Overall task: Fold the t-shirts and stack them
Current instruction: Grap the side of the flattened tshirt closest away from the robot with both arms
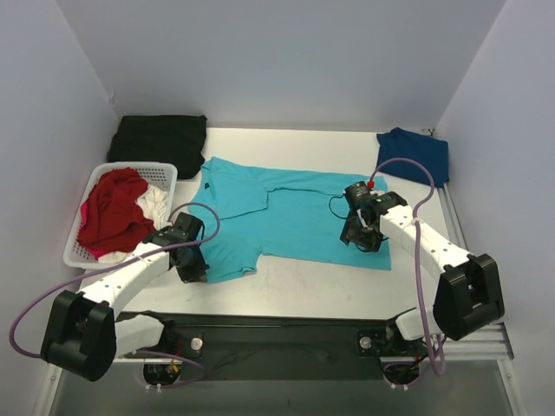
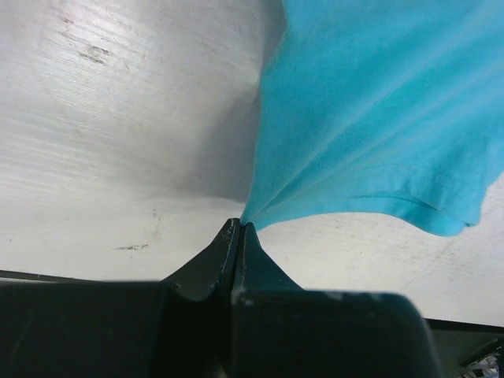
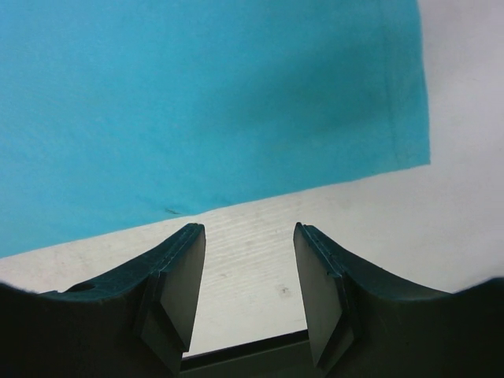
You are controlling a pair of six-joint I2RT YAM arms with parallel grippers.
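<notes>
White table (image 1: 303, 290), turquoise t-shirt (image 1: 286, 217) spread flat mid-frame, my left gripper (image 2: 239, 228) pinched tight on its lower-left edge, my right gripper (image 3: 248, 230) parted and empty over its lower-right hem.

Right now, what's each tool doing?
Left tool: closed, pinching an edge of the teal shirt.
Right tool: open, holding nothing, over the shirt near its hem.
</notes>
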